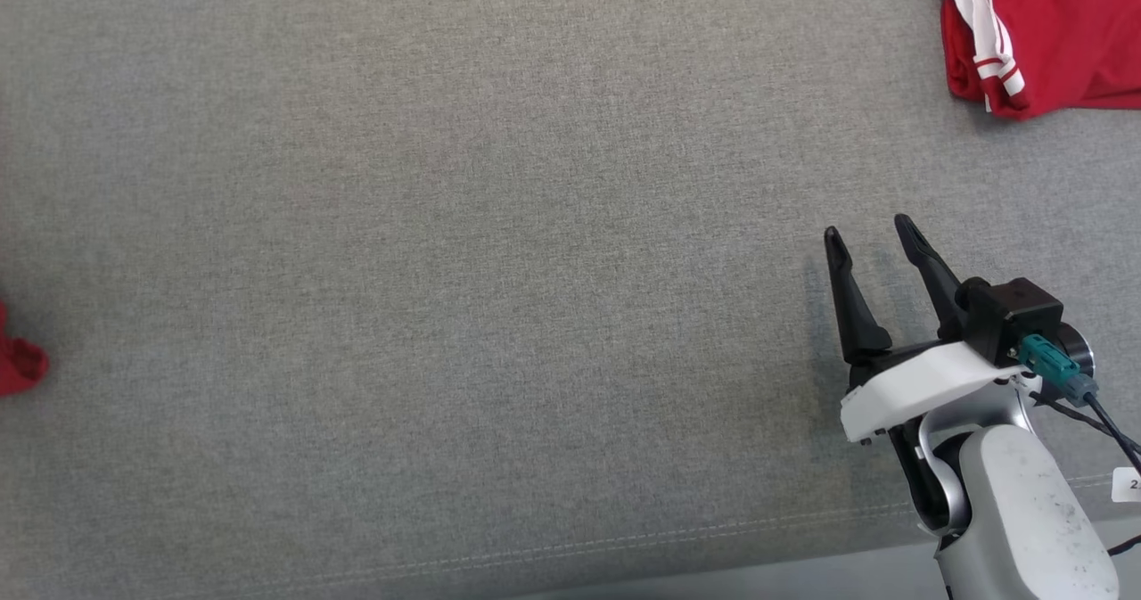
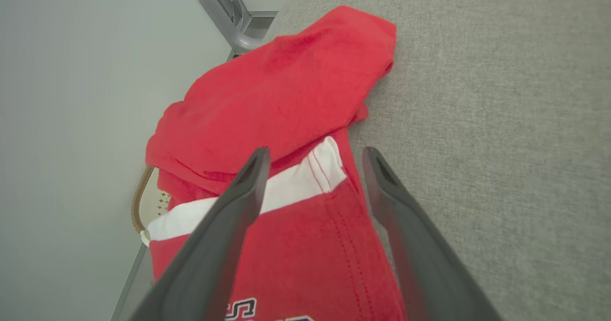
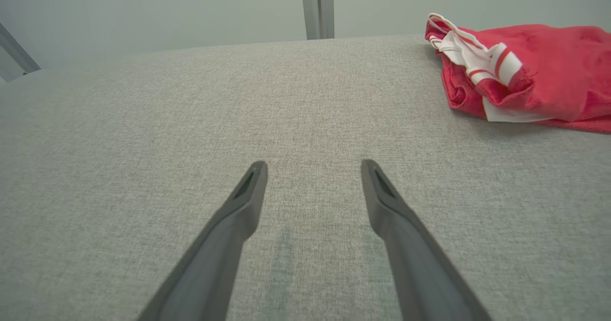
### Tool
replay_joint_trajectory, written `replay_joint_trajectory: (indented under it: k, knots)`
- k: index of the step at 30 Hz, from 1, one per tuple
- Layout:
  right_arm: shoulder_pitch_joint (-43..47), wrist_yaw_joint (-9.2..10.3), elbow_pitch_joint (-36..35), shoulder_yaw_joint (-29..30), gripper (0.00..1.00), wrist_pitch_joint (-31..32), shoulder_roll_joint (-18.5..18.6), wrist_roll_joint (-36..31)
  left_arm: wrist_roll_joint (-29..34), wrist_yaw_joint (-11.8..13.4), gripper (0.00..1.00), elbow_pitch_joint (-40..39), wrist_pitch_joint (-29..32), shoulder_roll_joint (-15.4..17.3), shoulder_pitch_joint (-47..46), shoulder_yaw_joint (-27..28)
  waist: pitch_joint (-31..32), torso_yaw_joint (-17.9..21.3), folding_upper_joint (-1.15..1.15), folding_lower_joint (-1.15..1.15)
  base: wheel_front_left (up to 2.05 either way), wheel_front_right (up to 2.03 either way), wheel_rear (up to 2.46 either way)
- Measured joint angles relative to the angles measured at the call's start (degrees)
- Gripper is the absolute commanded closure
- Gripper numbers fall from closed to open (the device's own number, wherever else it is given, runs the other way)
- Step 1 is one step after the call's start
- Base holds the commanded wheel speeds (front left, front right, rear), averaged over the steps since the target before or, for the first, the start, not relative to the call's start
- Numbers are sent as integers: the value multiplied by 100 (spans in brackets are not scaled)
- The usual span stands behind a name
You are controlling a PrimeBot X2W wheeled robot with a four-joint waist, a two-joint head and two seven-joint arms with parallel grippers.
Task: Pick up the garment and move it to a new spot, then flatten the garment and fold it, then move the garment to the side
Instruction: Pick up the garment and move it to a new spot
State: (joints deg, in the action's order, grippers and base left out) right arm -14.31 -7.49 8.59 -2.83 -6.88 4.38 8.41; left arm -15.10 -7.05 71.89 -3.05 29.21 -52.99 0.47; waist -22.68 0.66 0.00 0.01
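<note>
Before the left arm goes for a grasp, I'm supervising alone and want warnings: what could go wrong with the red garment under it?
1. The red garment lies bunched in layers at the edge of the grey surface; the open left tool may pinch just the top fold.
2. A weak pull could let it slide off that edge.
3. A second red garment lies beyond the open right tool and might be mistaken for the target.
</note>
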Motion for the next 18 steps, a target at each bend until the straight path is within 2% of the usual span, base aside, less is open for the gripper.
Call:
replay_joint_trajectory:
  k: [11, 18]
  knots:
    - [-9, 0, -188, 94, 0, 60, 35, -62, -109, -8, 0, 115, 131, 58, -82, -59, -315, 85, 0, 0, 0, 0, 0]
    - [-10, 0, -280, 114, 0, 102, 35, -104, -209, 26, 0, 153, 423, 98, -114, -66, -456, 72, 0, 0, 0, 0, 0]
